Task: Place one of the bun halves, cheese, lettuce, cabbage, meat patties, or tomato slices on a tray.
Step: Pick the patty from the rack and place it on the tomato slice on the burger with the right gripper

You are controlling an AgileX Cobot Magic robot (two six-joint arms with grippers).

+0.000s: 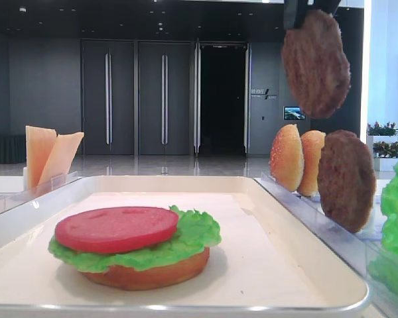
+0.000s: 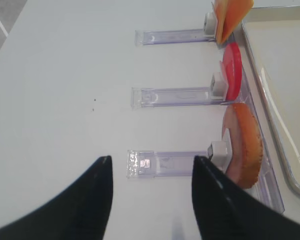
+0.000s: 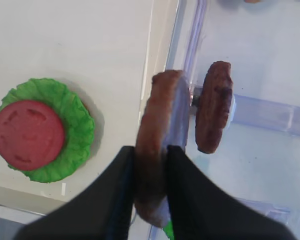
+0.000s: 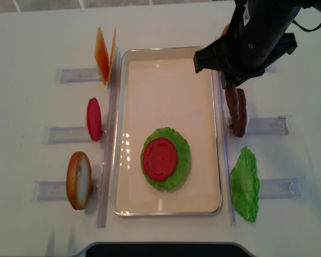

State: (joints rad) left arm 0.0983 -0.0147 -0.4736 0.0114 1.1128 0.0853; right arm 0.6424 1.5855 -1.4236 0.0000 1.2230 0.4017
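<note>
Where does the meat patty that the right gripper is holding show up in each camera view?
Exterior high: held meat patty hangs top right, above the holders.
Right wrist: centre, edge-on, clamped in the right gripper, beside the second patty.
Left wrist: not in it.
Exterior high realsense: mostly hidden under the arm, right of the tray.
Shared landmark: tomato slice on lettuce.
</note>
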